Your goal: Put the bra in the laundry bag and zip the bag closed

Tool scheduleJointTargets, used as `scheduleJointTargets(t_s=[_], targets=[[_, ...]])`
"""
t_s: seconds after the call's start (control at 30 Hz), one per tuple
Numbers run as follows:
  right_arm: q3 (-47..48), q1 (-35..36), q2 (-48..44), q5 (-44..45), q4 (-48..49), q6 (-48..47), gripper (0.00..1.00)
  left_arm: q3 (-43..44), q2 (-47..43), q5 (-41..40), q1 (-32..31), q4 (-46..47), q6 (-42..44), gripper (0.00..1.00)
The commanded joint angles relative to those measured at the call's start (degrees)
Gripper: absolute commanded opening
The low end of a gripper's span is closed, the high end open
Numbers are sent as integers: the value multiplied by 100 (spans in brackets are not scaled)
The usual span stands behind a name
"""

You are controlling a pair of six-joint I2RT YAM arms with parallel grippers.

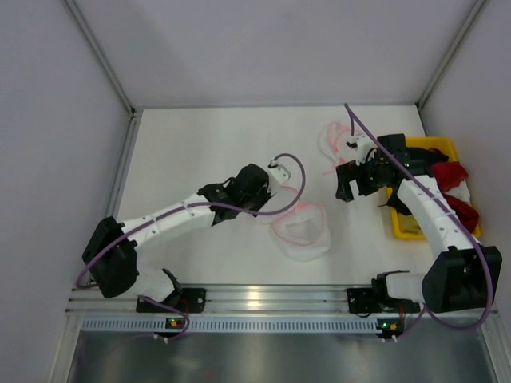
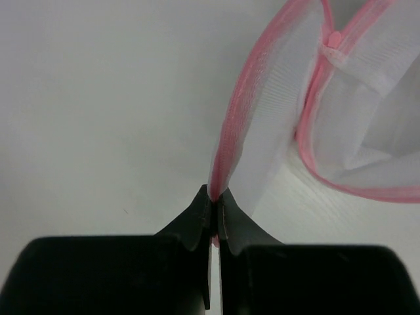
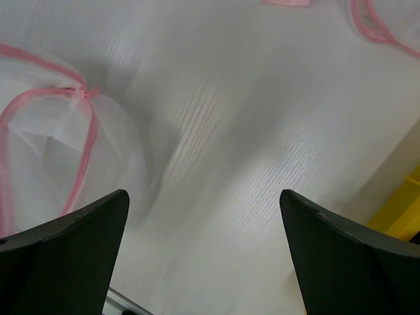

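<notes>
The laundry bag (image 1: 303, 231) is a round white mesh pouch with pink zip trim, lying open near the table's front middle. My left gripper (image 1: 270, 206) is shut on its pink rim; the left wrist view shows the trim pinched between the tips (image 2: 215, 195) and the bag (image 2: 275, 118) lifted beyond them. My right gripper (image 1: 345, 185) is open and empty above bare table, to the right of the bag (image 3: 46, 151). In the right wrist view the right gripper (image 3: 203, 195) has nothing between its fingers. Dark fabric (image 1: 397, 206) at the yellow bin's edge may be the bra; the right arm hides most of it.
A yellow bin (image 1: 431, 145) at the right holds red garments (image 1: 453, 174). Its corner shows in the right wrist view (image 3: 408, 210). Another pink-trimmed mesh bag (image 1: 334, 140) lies at the back, seen also from the right wrist (image 3: 387, 20). Walls enclose the table on three sides.
</notes>
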Motion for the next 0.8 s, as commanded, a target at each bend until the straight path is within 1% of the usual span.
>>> scheduleJointTargets(t_s=[0.0, 0.03, 0.07, 0.1, 0.13, 0.2, 0.23, 0.3, 0.33, 0.4, 0.43, 0.5, 0.53, 0.57, 0.6, 0.67, 0.7, 0.77], targets=[[333, -77, 2, 91, 24, -52, 99, 589, 261, 628, 644, -1392, -1432, 0], [333, -68, 2, 109, 24, -70, 99, 685, 357, 867, 1116, -1437, -1624, 0], [342, -68, -6, 100, 33, -78, 99, 712, 384, 1096, 1399, -1437, -1696, 0], [334, -68, -7, 109, 42, -79, 99, 739, 436, 1646, 1663, -1437, -1766, 0], [333, -68, -15, 109, 51, -79, 99, 765, 480, 1965, 2162, -1437, -1845, 0], [316, -77, -15, 109, 86, -79, 100, 871, 629, 2449, 2648, -1429, -1933, 0], [307, -68, -15, 100, 112, -79, 99, 923, 682, 2895, 3076, -1385, -1951, 0], [290, -77, -7, 74, 156, -70, 99, 1142, 849, 3354, 3439, -1297, -1925, 0], [289, -77, 11, 65, 165, -61, 99, 1256, 1111, 3644, 3754, -1297, -1873, 0], [298, -68, 46, 39, 183, -52, 99, 1650, 1568, 4119, 4029, -1297, -1872, 0], [298, -77, 72, 39, 200, -52, 99, 1784, 1736, 4426, 4300, -1306, -1898, 0], [324, -68, 90, 21, 200, -61, 99, 2091, 2166, 4718, 4539, -1306, -2082, 0], [333, -77, 99, 21, 200, -61, 99, 2180, 2299, 4885, 4792, -1288, -2249, 0], [333, -77, 108, 21, 200, -70, 100, 2250, 2431, 5182, 4899, -1288, -2302, 0], [342, -77, 99, 12, 209, -87, 99, 2303, 2667, 5324, 4987, -1297, -2346, 0], [333, -68, 81, -5, 244, -87, 99, 2330, 2818, 5561, 5102, -1201, -2478, 0], [307, -77, 64, -31, 262, -87, 99, 2304, 2906, 5598, 5268, -1061, -2522, 0], [281, -77, 55, -49, 306, -87, 99, 2330, 2977, 5520, 5374, -954, -2514, 0]])
